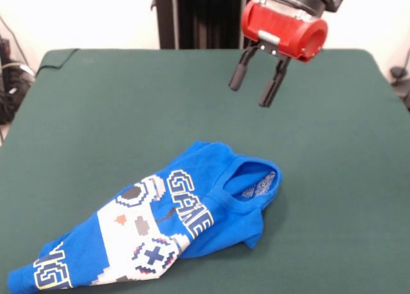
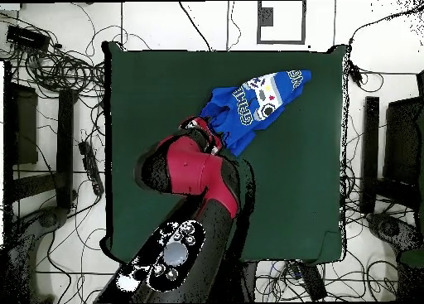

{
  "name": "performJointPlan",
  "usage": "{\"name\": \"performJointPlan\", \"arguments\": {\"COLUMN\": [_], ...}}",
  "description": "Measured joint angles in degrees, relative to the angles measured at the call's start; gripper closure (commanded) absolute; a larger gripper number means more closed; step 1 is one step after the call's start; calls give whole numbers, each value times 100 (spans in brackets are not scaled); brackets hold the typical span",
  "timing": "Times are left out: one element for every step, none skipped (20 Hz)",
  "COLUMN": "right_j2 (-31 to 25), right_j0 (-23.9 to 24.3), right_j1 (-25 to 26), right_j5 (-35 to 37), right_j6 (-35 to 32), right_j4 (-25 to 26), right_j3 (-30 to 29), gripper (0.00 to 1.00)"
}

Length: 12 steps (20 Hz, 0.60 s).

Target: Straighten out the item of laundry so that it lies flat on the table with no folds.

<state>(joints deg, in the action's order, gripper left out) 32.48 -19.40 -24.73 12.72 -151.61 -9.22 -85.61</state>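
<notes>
While the end effector (image 1: 258,87) hangs in the air with its two black fingers (image 1: 237,75) spread apart and holding nothing, the blue shirt (image 1: 192,223) lies bunched up on the green worktop (image 1: 96,114). The shirt is folded over itself, print side up, with the collar toward the arm. In the overhead view the shirt (image 2: 252,106) sits near one corner of the worktop (image 2: 298,193).

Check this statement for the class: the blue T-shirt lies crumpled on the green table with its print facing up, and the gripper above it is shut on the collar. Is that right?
One part is wrong. The gripper is not shut on the collar: the front view shows its fingers apart, holding nothing, in the air clear of the blue T-shirt. The rest stands: the shirt lies crumpled on the green table, print facing up.
</notes>
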Motion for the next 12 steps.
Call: {"name": "performJointPlan", "arguments": {"right_j2": [-9, -13, -17, -16, -16, -15, -15, -15, -14, -13, -13, -14], "right_j0": [24, 52, 81, 177, 207, 250, 326, 378, 418, 457, 506, 534], "right_j1": [-14, -30, -47, -106, -124, -150, -192, -225, -249, -274, -298, -308], "right_j5": [77, 175, 272, 655, 781, 946, 1216, 1382, 1491, 1599, 1709, 1759], "right_j6": [0, 0, 0, 0, 0, 0, 0, 0, 0, 0, 0, 0], "right_j4": [1, 1, 1, 1, 1, 0, 1, 1, 2, 2, 2, 2], "right_j3": [13, 30, 46, 101, 118, 137, 169, 188, 204, 220, 247, 264], "gripper": [0, 0, 0, 0, 0, 0, 0, 0, 0, 0, 0, 0]}}
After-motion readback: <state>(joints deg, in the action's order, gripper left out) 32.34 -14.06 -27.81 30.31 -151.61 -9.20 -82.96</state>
